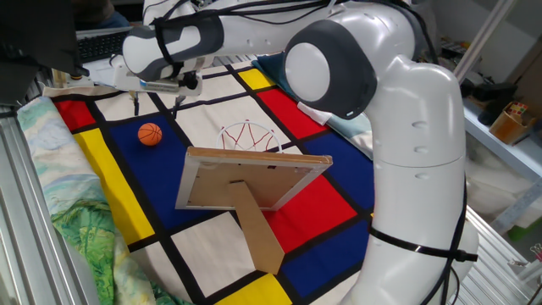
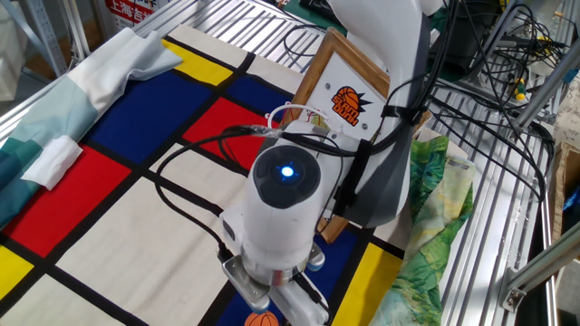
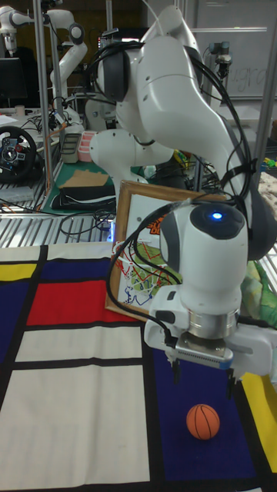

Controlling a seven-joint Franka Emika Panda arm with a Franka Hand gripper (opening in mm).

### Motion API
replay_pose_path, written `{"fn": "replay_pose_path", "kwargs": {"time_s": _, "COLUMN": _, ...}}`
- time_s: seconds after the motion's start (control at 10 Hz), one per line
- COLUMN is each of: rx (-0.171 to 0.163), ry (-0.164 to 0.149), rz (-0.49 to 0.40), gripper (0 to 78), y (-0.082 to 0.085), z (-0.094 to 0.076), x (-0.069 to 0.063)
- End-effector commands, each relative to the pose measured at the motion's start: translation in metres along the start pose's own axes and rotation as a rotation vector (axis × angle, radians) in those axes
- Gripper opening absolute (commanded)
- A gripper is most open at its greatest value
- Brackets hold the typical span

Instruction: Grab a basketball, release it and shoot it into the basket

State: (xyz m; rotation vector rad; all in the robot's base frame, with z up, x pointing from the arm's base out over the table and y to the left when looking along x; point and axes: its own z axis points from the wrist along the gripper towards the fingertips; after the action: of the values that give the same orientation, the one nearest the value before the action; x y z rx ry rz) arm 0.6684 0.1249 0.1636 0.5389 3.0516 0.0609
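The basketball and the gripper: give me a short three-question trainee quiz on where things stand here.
1. True or false: the gripper holds the basketball.
2. The basketball lies on which colour patch? A red, B blue, C yellow.
3. Fill in: the basket has a white rim and a red, white and blue ____.

Key: 1 false, the fingers are spread above the ball. 2 B. 3 net.
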Motion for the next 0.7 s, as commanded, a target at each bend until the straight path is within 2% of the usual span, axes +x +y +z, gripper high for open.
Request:
{"fn": "replay_pose_path", "kwargs": {"time_s": 0.1, "rx": -0.009, "ry": -0.027, "rz": 0.01, "gripper": 77.5, "y": 0.0003, "z": -0.0017, "x": -0.0009}}
{"fn": "replay_pose_path", "kwargs": {"time_s": 0.2, "rx": -0.005, "ry": -0.012, "rz": 0.027, "gripper": 77.5, "y": 0.0003, "z": -0.0017, "x": -0.0009}}
{"fn": "replay_pose_path", "kwargs": {"time_s": 0.4, "rx": 0.006, "ry": 0.037, "rz": 0.06, "gripper": 77.5, "y": 0.0003, "z": -0.0017, "x": -0.0009}}
{"fn": "replay_pose_path", "kwargs": {"time_s": 0.6, "rx": 0.004, "ry": 0.052, "rz": 0.066, "gripper": 77.5, "y": 0.0003, "z": -0.0017, "x": -0.0009}}
{"fn": "replay_pose_path", "kwargs": {"time_s": 0.7, "rx": -0.008, "ry": 0.057, "rz": 0.065, "gripper": 77.5, "y": 0.0003, "z": -0.0017, "x": -0.0009}}
